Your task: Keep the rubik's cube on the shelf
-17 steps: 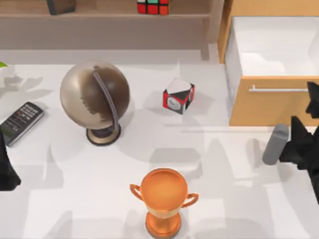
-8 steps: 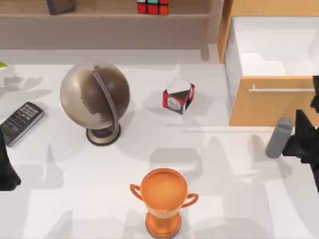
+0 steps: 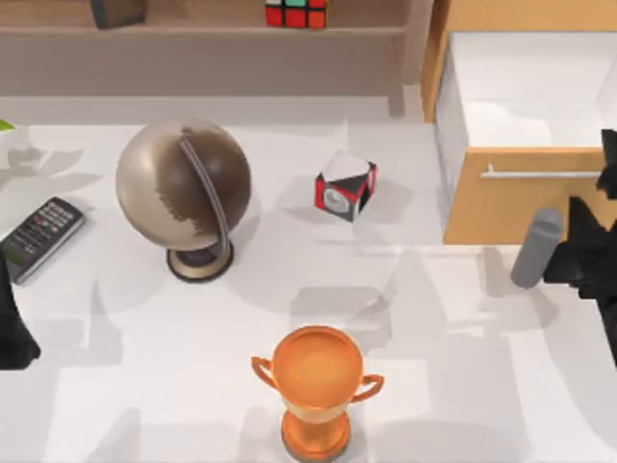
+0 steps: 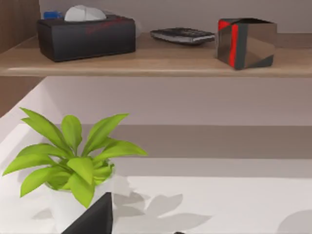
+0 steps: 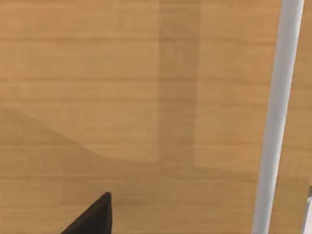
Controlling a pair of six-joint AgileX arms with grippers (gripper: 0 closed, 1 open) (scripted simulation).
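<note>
We find the rubik's cube resting on the shelf at the far edge of the desk, left of the shelf's wooden upright post and well right of a dark box on the same board. Our right arm stands at the right edge of the desk, just in front of the light wood drawer with its silver bar handle; a grey cylinder shows beside the dark arm. In the right wrist view the drawer front and the bar handle appear close up, along with one dark finger tip; we cannot tell whether the right jaws are wide or narrow. Our left arm is parked at the left edge of the desk, near the remote control; we cannot tell how its jaws stand either. The left wrist view shows a green potted plant on the desk and, above it, a shelf board carrying a dark tissue box, a flat dark remote and a metallic cube with red stripes. On the open desk we note a brown globe on a stand, a red-black-white cube with a round dial to its right, and an orange trophy cup near the front edge
</note>
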